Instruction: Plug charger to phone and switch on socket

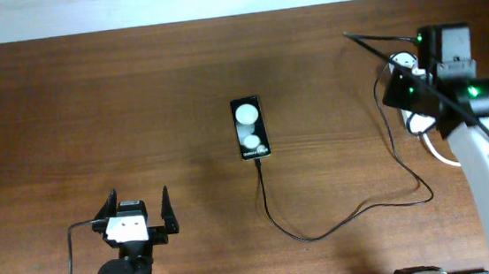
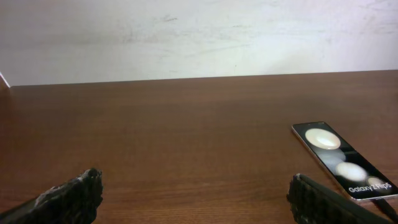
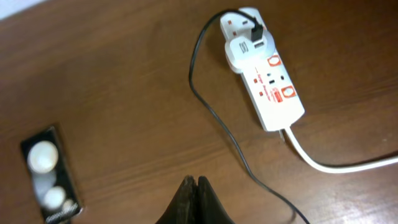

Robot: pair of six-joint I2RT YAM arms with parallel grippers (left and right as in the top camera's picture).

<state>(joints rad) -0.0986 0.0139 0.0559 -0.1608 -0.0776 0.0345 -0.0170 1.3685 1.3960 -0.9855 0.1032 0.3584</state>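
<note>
My left fingers (image 1: 139,206) sit nearest, at the near left of the desk (image 1: 64,108), spread wide and empty. To their right the phone (image 1: 249,128) lies flat mid-desk, "Galaxy Z Flip5" printed at its near end, where the tip of the charger (image 3: 244,50) seems seated. Its cable loops right to the white adapter end, plugged into the socket (image 3: 268,79) at the far right, whose red marks are too small to read. My right fingers (image 3: 196,183) hover there, pressed together, holding nothing. Pressing off-centre could hit the wrong switch or shove the strip, tugging the cable out of the phone.
</note>
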